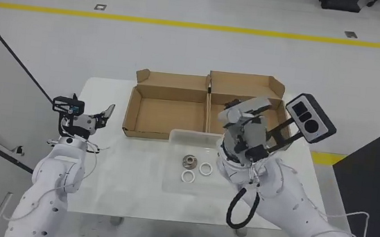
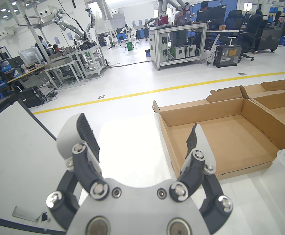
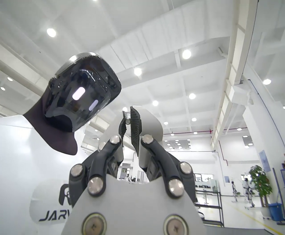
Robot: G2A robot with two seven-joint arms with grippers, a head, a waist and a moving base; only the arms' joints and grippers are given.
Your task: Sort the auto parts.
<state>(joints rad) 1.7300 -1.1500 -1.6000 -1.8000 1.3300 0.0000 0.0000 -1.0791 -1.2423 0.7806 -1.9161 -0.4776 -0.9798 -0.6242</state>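
Note:
A clear plastic tray (image 1: 177, 137) in the middle of the table holds a grey metal ring (image 1: 189, 162) and two white rings (image 1: 205, 168) (image 1: 188, 177). My right gripper (image 3: 128, 118) is turned upward above the tray's right side (image 1: 246, 112) and is shut on a small silver metal part (image 3: 128, 119) pinched at its fingertips. My left gripper (image 2: 138, 121) stands open and empty over the table's left part (image 1: 103, 115), just left of the left cardboard box (image 2: 222, 142).
Two open, empty cardboard boxes (image 1: 166, 116) (image 1: 249, 83) sit side by side behind the tray. A white panel (image 1: 4, 92) stands off the table's left edge. Bare white table (image 1: 135, 175) lies between the left arm and the tray.

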